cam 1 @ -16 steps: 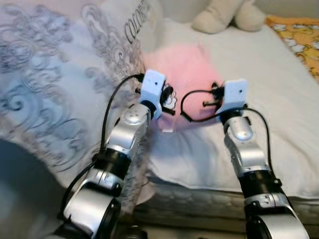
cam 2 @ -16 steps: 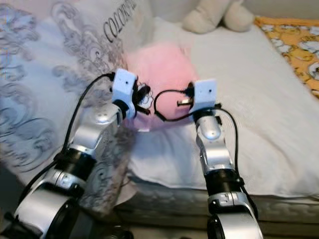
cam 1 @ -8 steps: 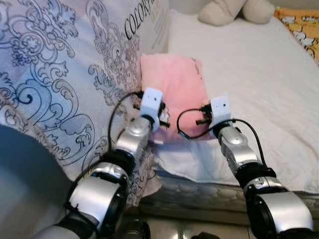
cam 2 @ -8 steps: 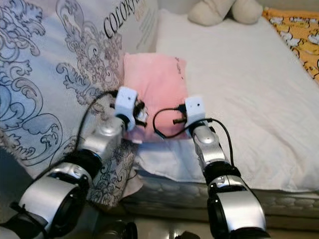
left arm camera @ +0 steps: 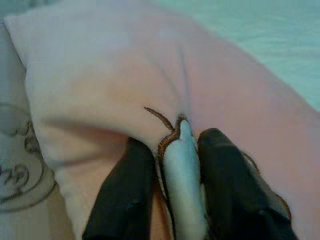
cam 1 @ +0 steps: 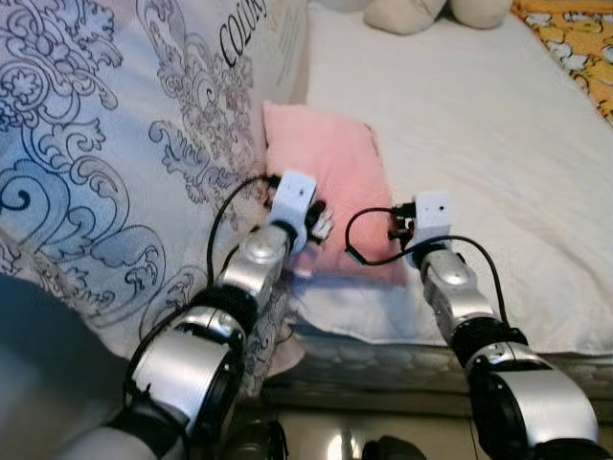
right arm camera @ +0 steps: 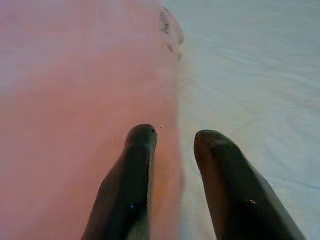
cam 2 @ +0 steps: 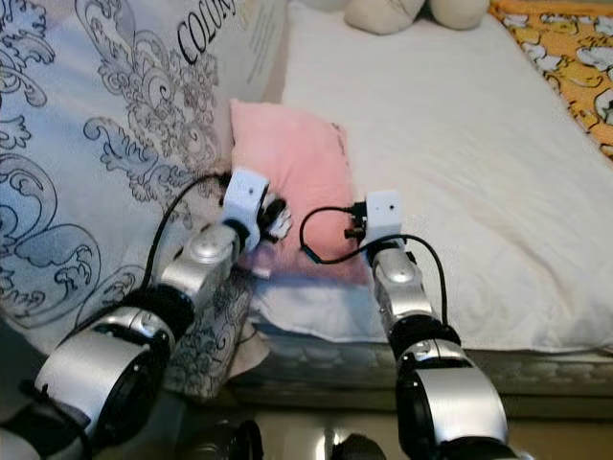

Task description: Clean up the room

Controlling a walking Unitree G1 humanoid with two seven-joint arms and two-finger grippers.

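A pink pillow lies flat on the white mattress, its left side against a big patterned duvet. My left gripper is at the pillow's near left corner, shut on a fold of it with a white strip pinched between the fingers. My right gripper is at the pillow's near right edge. One of its fingers lies over the pink cloth and the other over the white sheet, with the pillow's edge loose between them. Both arms reach forward side by side over the bed's front edge.
The grey-and-blue patterned duvet is heaped on the left of the bed and hangs over its front edge. A cream plush toy sits at the far end. A yellow printed blanket lies at the far right. The floor shows below the bed's edge.
The pink pillow, held up a second ago, has come down flat onto the mattress beside the duvet. Both grippers have come down with it, and the camera has tilted.
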